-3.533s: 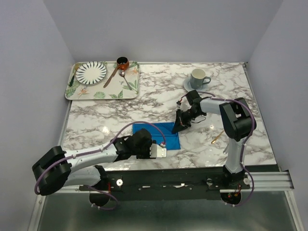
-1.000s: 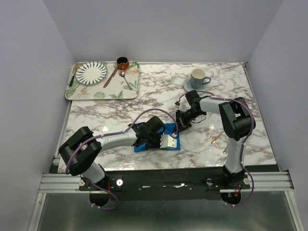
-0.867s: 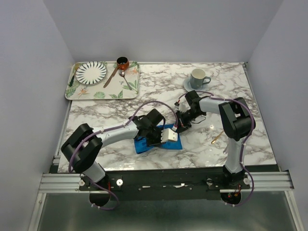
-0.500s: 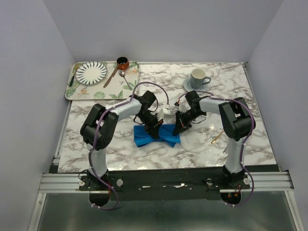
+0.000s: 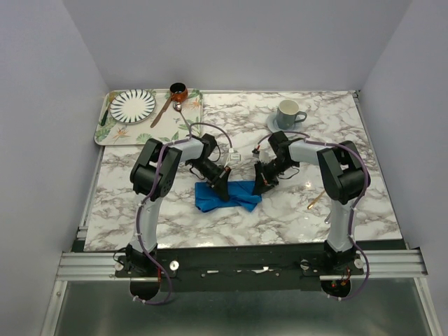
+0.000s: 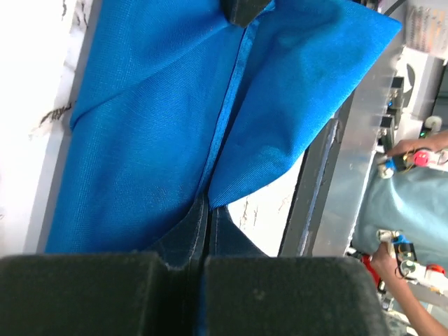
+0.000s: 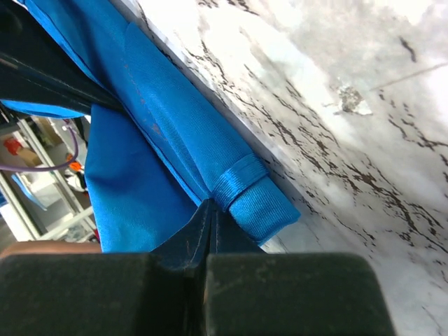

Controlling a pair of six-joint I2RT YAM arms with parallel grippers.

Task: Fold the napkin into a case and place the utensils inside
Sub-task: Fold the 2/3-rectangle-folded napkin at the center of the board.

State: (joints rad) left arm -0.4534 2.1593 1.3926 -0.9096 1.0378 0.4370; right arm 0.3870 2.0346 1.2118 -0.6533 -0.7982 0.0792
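Note:
The blue napkin (image 5: 231, 197) lies bunched on the marble table (image 5: 175, 217), its near edge bunched up between both grippers. My left gripper (image 5: 223, 187) is shut on the middle of the napkin (image 6: 154, 126); in the left wrist view the cloth runs straight into the closed fingertips of the left gripper (image 6: 203, 210). My right gripper (image 5: 261, 183) is shut on the far right corner. In the right wrist view the right gripper (image 7: 212, 207) pinches a rolled hem of the napkin (image 7: 175, 133). One gold utensil (image 5: 315, 199) lies on the table to the right, apart from the cloth.
A floral tray (image 5: 196, 129) at the back left holds a striped plate (image 5: 132, 104), a brown-handled spoon (image 5: 168, 106) and a small brown pot (image 5: 178, 90). A cup on a saucer (image 5: 288, 113) stands at the back right, just behind the right arm.
The left arm swung from the table's near edge toward the far side, and its gripper closed on the napkin. The right gripper stayed put, still holding its corner.

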